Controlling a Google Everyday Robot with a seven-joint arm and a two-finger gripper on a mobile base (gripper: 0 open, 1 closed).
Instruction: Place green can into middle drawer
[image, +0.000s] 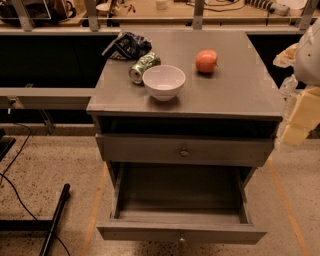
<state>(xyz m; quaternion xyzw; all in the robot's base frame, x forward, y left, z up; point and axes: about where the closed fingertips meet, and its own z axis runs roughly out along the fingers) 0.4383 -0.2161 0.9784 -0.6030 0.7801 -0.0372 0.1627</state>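
Observation:
The green can (144, 66) lies on its side on the grey cabinet top (235, 92), touching the far left of a white bowl (164, 82). The middle drawer (181, 232) is pulled out below, open and empty inside, its knob at the front edge. The upper drawer front (184, 150) with its knob is closed above it. My gripper (298, 117) is at the right edge of the view, beside the cabinet's right side, well away from the can.
An orange-red apple (206, 61) sits on the cabinet top to the right of the bowl. A dark blue crumpled bag (126, 45) lies behind the can. A black stand and cables (52, 220) are on the floor at the left.

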